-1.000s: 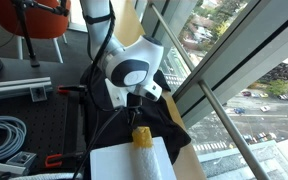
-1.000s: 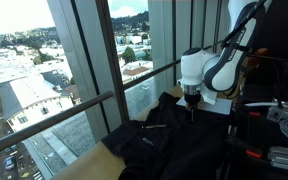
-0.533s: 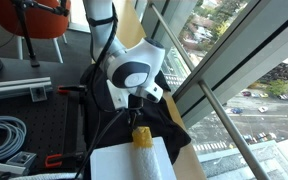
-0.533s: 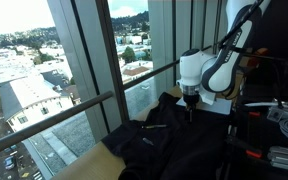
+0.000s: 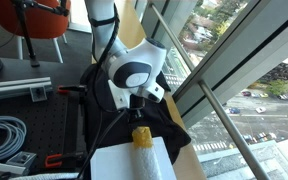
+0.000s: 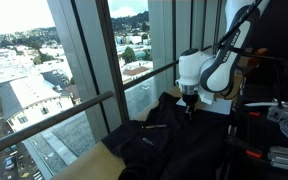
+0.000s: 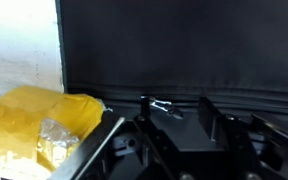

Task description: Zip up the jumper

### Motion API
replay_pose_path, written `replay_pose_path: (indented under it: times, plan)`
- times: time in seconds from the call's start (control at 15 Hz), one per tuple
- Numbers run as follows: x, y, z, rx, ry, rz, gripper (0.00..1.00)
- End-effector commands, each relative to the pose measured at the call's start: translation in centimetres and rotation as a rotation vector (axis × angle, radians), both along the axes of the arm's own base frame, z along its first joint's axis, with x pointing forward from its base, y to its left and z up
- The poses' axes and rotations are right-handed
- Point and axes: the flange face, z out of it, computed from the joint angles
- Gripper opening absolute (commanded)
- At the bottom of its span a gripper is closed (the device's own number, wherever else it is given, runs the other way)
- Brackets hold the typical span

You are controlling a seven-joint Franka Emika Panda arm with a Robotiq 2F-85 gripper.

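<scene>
The black jumper [image 5: 156,124] lies spread on the table by the window; it also shows in the other exterior view [image 6: 154,135] and fills the wrist view [image 7: 184,50]. My gripper [image 5: 136,107] points down, close over the cloth [image 6: 189,108]. In the wrist view the gripper [image 7: 177,108] has its jaws apart. The small light metal zipper pull [image 7: 161,104] lies between them, close to the left finger [image 7: 144,108]. I cannot see the zip's teeth or the white logo.
A yellow crinkled object [image 5: 142,137] lies on a white board [image 5: 124,162] next to the jumper, and shows at the left in the wrist view [image 7: 34,125]. Window glass and a railing [image 5: 219,100] border the table. Coiled cables [image 5: 4,135] lie on the bench.
</scene>
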Motion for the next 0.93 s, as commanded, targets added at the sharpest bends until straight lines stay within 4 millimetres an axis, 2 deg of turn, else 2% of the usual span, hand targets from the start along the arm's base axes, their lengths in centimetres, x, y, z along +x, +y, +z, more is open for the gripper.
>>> replay_pose_path:
  times: [0.0, 0.2, 0.53, 0.87]
  plan:
    - [0.5, 0.1, -0.4, 0.002, -0.009, 0.014, 0.23]
    - [0.7, 0.2, -0.5, 0.002, -0.007, 0.018, 0.01]
    - [1.1, 0.2, -0.6, 0.001, -0.006, 0.023, 0.02]
    - [1.9, 2.5, 0.7, 0.016, -0.024, 0.047, 0.02]
